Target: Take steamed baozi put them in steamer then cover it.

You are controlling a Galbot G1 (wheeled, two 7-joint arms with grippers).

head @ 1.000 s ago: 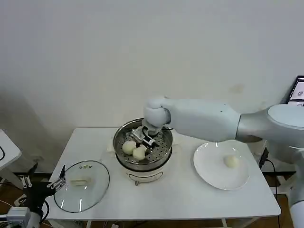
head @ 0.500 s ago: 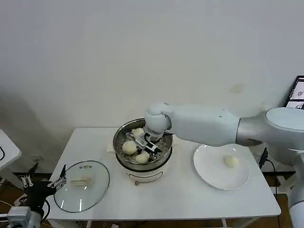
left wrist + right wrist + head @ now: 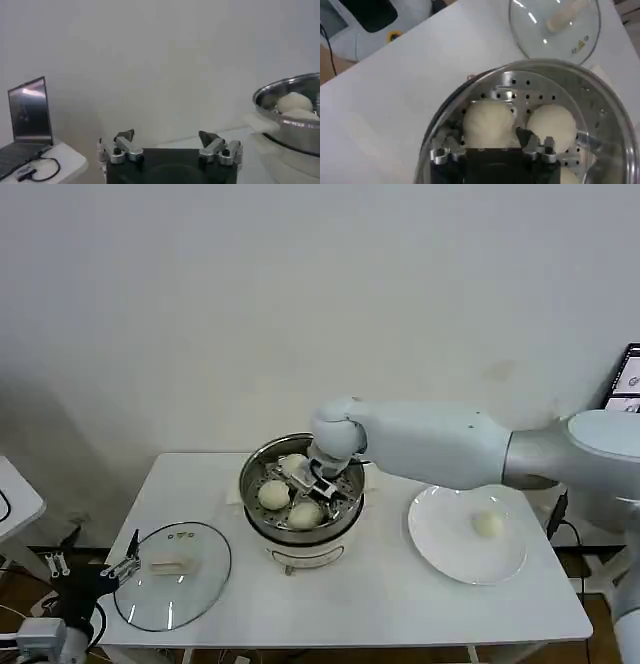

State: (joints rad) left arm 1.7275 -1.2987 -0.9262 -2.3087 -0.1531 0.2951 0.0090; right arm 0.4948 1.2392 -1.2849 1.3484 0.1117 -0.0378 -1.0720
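Head view: right gripper [image 3: 322,481] sits inside the steamer [image 3: 256,520], low over the perforated tray.
Right claw: fingers parted, holding nothing; in the right wrist view one bun lies between them, the other two to the right.
Buns in steamer: three [image 3: 275,495], [image 3: 305,513], [image 3: 292,465], clustered on the tray.
Last baozi [image 3: 487,524]: alone on the white plate [image 3: 440,554], at about 3 o'clock from the steamer, well apart.
Key relation: that bun lies on the right arm's own side, so the right arm is nearer.
Cover [image 3: 172,574]: flat on the table at 8 o'clock of the steamer.
Left gripper [image 3: 170,148]: open, idle beside the table's left edge, close to the cover.
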